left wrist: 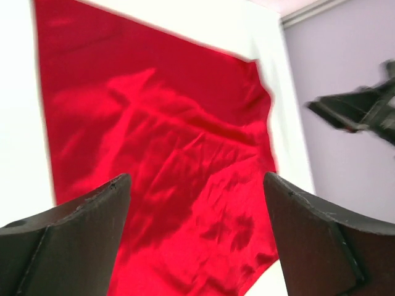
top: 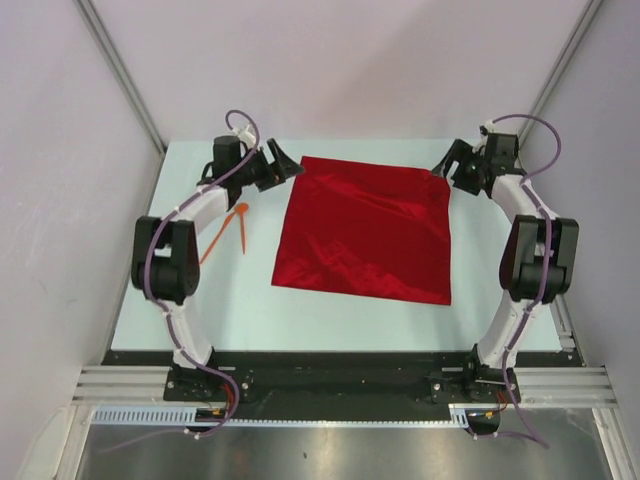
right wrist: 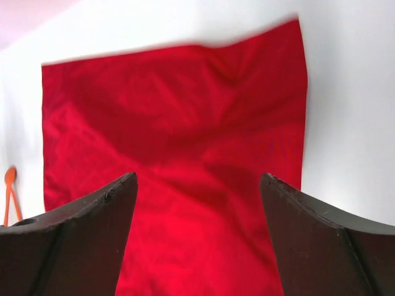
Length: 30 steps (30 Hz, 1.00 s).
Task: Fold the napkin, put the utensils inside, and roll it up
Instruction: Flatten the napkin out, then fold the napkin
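The red napkin (top: 365, 228) lies spread flat in the middle of the table, a little wrinkled. It also fills the left wrist view (left wrist: 160, 142) and the right wrist view (right wrist: 179, 135). The orange utensils (top: 232, 228) lie on the table left of the napkin, beside the left arm; their ends show at the left edge of the right wrist view (right wrist: 9, 194). My left gripper (top: 285, 165) is open and empty, just off the napkin's far left corner. My right gripper (top: 447, 160) is open and empty, just above the napkin's far right corner.
The pale table (top: 250, 320) is enclosed by lilac walls (top: 60, 150) on the left, back and right. The arm bases sit on a black rail (top: 330, 375) at the near edge. The right gripper shows in the left wrist view (left wrist: 364, 111).
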Tool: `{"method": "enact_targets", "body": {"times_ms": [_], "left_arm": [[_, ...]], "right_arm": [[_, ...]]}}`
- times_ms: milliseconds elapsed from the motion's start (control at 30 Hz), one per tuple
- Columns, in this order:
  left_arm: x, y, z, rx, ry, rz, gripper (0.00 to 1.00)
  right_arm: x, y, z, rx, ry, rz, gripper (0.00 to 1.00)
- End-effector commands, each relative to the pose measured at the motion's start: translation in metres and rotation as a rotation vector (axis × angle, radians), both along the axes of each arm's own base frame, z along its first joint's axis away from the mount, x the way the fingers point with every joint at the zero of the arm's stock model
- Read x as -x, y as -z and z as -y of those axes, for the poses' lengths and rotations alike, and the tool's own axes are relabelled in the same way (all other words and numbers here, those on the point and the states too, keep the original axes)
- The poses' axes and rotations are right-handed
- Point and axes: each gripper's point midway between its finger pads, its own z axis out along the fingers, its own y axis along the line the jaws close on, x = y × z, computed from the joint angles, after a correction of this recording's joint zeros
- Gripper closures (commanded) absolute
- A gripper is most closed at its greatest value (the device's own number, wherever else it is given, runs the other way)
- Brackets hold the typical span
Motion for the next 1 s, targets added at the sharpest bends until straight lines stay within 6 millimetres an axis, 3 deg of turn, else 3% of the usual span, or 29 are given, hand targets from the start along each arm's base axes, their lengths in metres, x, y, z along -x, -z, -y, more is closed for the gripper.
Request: {"method": "enact_targets", "body": {"times_ms": [0,100,133,167,300,500,733,967], "left_arm": [[0.056,0.020,-0.009,-0.235,-0.003,-0.026,0.08],[0.093,0.036,-0.010,-0.315,-0.022,-0.049,0.09],[0.111,0.056,-0.014,-0.343,-0.025,-0.093,0.10],[0.122,0.048,-0.011,-0.347,-0.025,-0.067,0.10],[0.163,0.071,-0.011,-0.372,-0.020,-0.093,0.12],[0.194,0.077,-0.011,-0.386,-0.004,-0.083,0.12],[0.200,0.075,-0.024,-0.421,-0.048,-0.062,0.12],[0.204,0.077,-0.030,-0.425,-0.068,-0.063,0.12]], "right_arm": [[0.054,-0.001,0.005,0.024,0.053,-0.087,0.16],[0.101,0.011,0.004,0.065,0.100,-0.204,0.18],[0.111,0.015,0.010,0.115,0.137,-0.230,0.18],[0.129,0.017,0.002,0.140,0.131,-0.251,0.18],[0.187,0.040,-0.003,0.190,0.153,-0.391,0.17],[0.258,0.072,-0.008,0.239,0.213,-0.568,0.17],[0.302,0.091,-0.009,0.217,0.253,-0.675,0.24],[0.318,0.101,-0.008,0.205,0.276,-0.708,0.38]]}}
